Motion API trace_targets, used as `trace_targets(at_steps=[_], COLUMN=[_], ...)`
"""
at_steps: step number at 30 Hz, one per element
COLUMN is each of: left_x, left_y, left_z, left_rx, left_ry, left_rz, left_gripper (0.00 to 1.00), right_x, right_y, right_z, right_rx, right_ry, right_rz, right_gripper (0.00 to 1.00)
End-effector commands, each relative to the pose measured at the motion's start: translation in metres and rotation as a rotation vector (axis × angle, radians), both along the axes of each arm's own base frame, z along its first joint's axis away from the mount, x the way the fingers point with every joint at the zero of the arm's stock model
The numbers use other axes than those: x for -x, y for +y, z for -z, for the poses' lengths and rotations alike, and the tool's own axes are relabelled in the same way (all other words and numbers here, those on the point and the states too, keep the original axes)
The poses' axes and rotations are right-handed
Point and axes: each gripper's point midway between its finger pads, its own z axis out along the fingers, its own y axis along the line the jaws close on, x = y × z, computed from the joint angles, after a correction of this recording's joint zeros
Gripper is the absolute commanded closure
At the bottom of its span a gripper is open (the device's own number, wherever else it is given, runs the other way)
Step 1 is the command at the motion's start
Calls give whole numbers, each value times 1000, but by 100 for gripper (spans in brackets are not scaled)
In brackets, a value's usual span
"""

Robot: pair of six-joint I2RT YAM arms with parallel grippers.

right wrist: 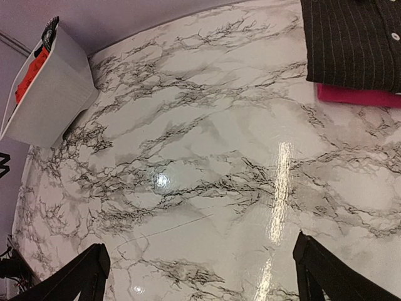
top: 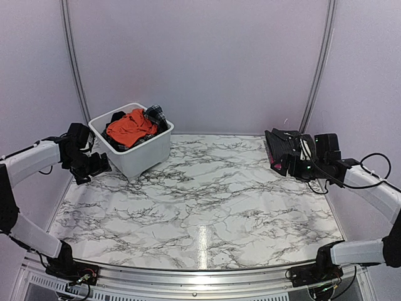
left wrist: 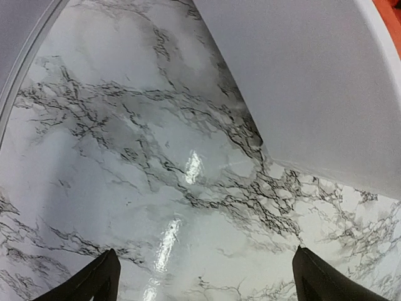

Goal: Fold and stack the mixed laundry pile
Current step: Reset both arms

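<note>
Right wrist view, unobstructed: pinstriped shirt (right wrist: 354,44) atop magenta cloth (right wrist: 357,96); all fingers (right wrist: 81,276) wide apart, empty.

No readable text, label, brand, number or sign shows in any view, on anything.

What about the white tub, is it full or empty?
Full. The white tub stands upright with an orange garment and a dark plaid piece heaped inside, up to its rim.
</note>
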Motion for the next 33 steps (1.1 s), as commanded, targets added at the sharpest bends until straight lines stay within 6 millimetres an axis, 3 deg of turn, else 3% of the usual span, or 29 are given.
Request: trace_targets(at_steps=[1,3,10,21,26,33], left_x=[-3,-1,4,11,13,17], left_y=[-29,-45,-69,-77,-80,-84], left_z=[-13,-17,-33,-54,-74,-78], left_rx=[-31,-35,-64,-53,-55,-38], left_ry=[-45,-56,-112,-190,-279,-301], left_rz=[112,164,243,296,314,344], left_gripper=[1,1,1,1,1,1], right_x=[-4,-3,-2,1,2,3], right_y=[6,7,8,11,12,13], right_z=[-20,-19,-20,-22,-22,-23], right_rx=[-11,-16,-20,-42,-44,-53], right_ry=[-52,-52,-57,-72,-76,-82], right_rz=[-27,-32,-41,-56,-57,-58], right_gripper=[2,1,1,1,1,1])
